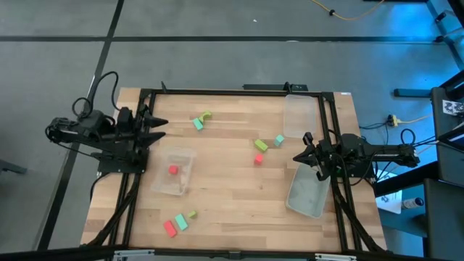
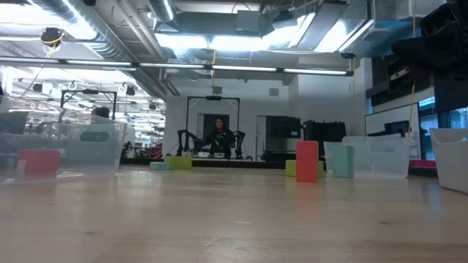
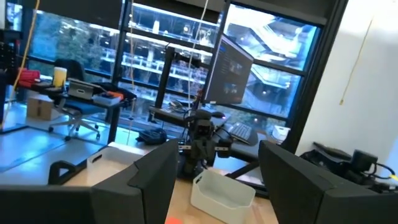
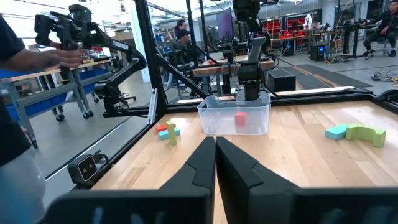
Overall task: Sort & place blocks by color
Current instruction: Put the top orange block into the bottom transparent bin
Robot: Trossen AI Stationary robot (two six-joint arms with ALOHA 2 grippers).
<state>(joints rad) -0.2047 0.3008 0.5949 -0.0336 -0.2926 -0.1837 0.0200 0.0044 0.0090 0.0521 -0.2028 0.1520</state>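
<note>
One red block [image 1: 173, 170] lies inside a clear tray [image 1: 161, 183] at the table's left middle. A teal block [image 1: 198, 124] and a yellow-green arch [image 1: 206, 116] lie at the far middle. A yellow-green [image 1: 261, 146], a teal [image 1: 279, 140] and a red block [image 1: 258, 159] lie right of centre. A red [image 1: 170, 229], a teal [image 1: 180, 222] and a yellow-green one [image 1: 191, 214] lie near the front edge. My left gripper [image 3: 217, 186] hovers open at the table's left edge, raised and empty. My right gripper [image 4: 215, 149] is shut and empty at the right edge.
Two more trays stand on the right, a clear one at the far right corner [image 1: 299, 116] and an opaque whitish one at the near right [image 1: 307, 192], close under my right arm. A black frame [image 1: 217, 92] borders the table. In the right wrist view a person [image 4: 25, 62] stands beyond the table's near side.
</note>
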